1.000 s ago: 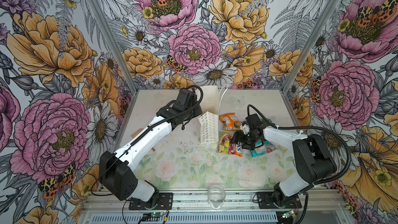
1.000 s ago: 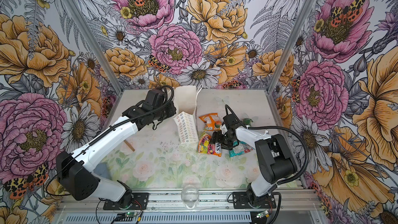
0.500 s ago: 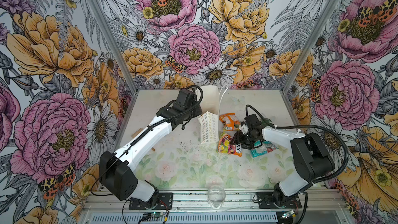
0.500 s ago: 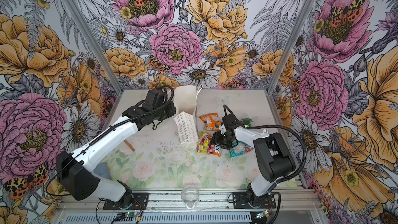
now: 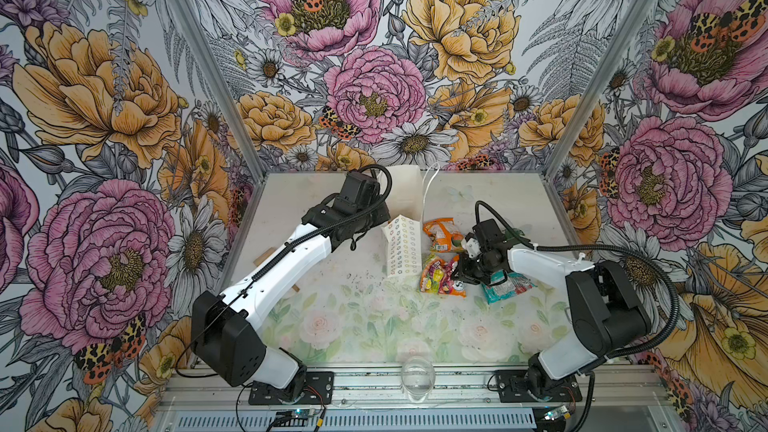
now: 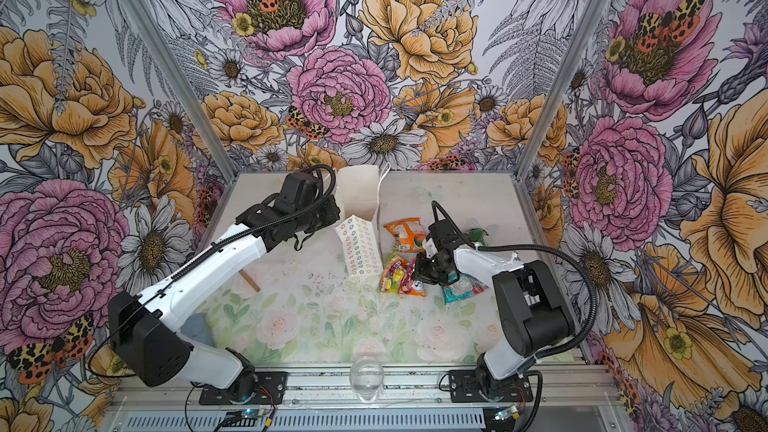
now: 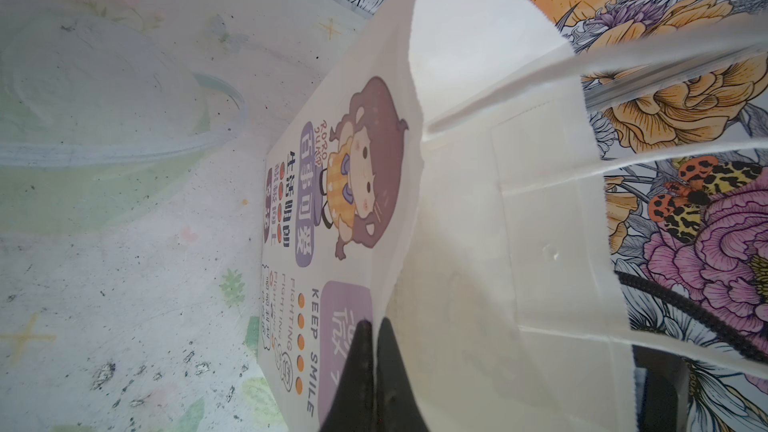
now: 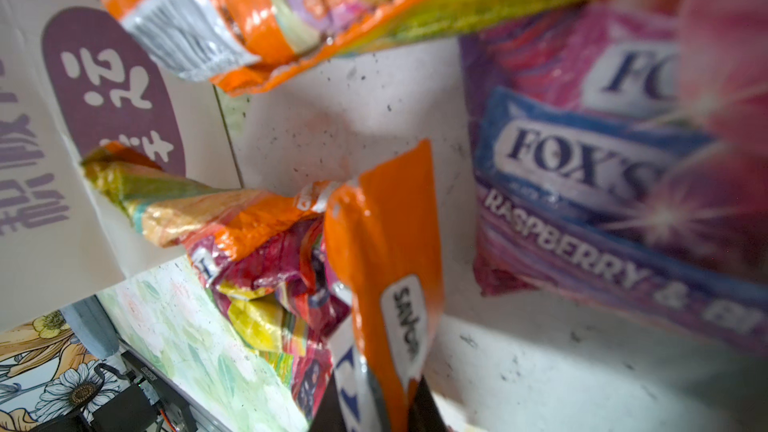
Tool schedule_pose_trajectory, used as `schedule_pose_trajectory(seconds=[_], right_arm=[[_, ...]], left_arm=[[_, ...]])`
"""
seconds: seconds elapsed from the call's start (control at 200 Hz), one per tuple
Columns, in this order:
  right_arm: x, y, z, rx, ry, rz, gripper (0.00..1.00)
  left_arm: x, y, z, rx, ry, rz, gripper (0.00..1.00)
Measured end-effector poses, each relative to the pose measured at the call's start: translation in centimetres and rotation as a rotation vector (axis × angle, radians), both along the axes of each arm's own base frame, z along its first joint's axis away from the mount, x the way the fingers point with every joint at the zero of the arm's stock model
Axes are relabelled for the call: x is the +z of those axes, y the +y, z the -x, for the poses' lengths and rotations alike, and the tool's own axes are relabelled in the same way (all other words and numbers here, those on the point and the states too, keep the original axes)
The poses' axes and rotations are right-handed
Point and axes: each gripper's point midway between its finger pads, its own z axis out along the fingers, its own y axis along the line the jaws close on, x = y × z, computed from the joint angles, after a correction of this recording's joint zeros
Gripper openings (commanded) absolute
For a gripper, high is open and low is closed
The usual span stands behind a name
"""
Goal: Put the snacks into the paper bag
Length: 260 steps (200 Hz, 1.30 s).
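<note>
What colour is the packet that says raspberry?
The raspberry packet is purple and pink, clearest in the right wrist view.

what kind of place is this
Probably a robot test booth, not a home: two arms bolted to a metal rail, flower-print wall panels boxing in a small table with snack packets and a paper bag.

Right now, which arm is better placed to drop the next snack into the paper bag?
The right arm. The right gripper clamps the multicoloured packet beside the paper bag, while the left gripper is occupied pinching the bag's rim.
</note>
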Motion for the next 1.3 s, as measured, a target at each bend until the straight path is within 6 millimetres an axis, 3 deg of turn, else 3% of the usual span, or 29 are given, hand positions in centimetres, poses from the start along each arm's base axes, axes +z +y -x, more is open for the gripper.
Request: schedule_pose_trajectory(seconds=[0.175,0.315,0.595,0.736,0.851,1.021,1.301], right_arm=[[0.7,-0.4,0.4,0.013,-0.005,0.018,0.00],[2.3,-0.5,0.3,0.034,-0.032,0.027,0.00],[9.3,-0.8,-2.3,0.096,-0.190,0.068,0.00],[13.2,-2.0,-3.8,0.111,-0.277,0.149,0.00],[17.2,-3.5,-5.1,0.110,-0.362,0.234,0.00],[25.4,-5.0,-7.3,0.102,-0.543,0.323,0.00],[38.5,-4.8,-13.0,0.097,-0.862,0.387,0.00]], left_arm=[[0.0,0.0,0.0,0.000,0.000,0.000,0.00],[0.0,0.0,0.0,0.000,0.000,0.000,0.00],[0.0,0.0,0.0,0.000,0.000,0.000,0.00],[0.0,0.0,0.0,0.000,0.000,0.000,0.00],[0.0,0.0,0.0,0.000,0.000,0.000,0.00],[0.0,0.0,0.0,0.000,-0.001,0.000,0.00],[0.0,0.0,0.0,0.000,-0.001,0.001,0.00]])
